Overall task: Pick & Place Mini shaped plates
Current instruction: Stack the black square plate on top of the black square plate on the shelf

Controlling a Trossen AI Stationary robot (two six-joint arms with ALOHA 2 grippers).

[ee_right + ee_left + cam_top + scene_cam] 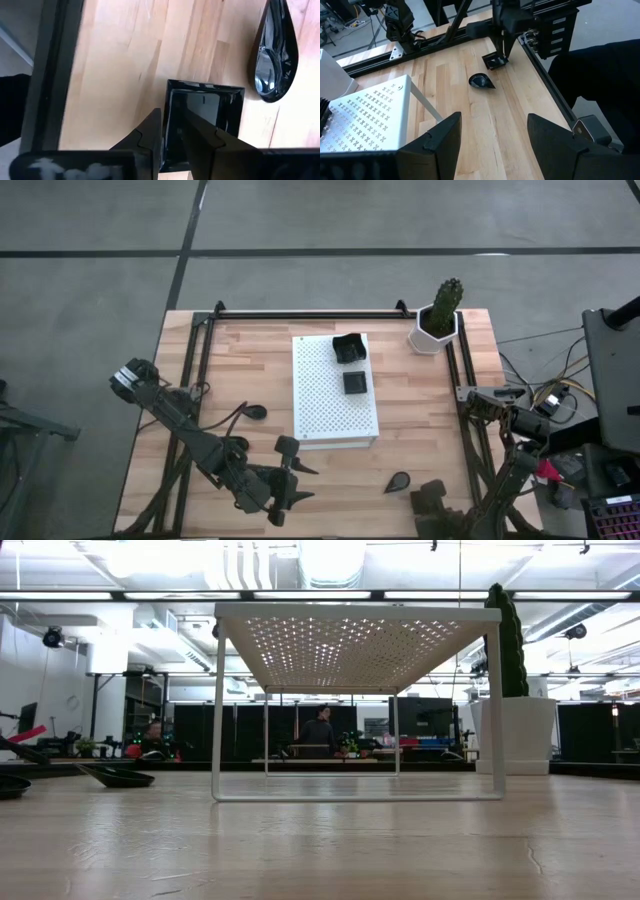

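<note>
**Your count: six small dark plates, one white board, one cactus pot, two grippers.**

Looking down on the table, you have two square plates, one on the white board [335, 392] at [355, 383] and one off it at 5 o'clock [205, 120]. There are three teardrop plates, two at the board's 8 to 9 o'clock [255, 412] and one at 5 o'clock [397, 482], and a single irregular plate [348, 348] on the board's 12 o'clock end. One cactus pot [434, 330] stands at 1 o'clock. The left gripper [492, 130] and right gripper [172, 117] make two.

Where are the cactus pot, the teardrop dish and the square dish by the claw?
cactus pot [433, 332]: high view, white wall.
teardrop dish [481, 81]: left wrist view, dark bowl.
square dish [204, 112]: right wrist view, glossy floor.
</note>
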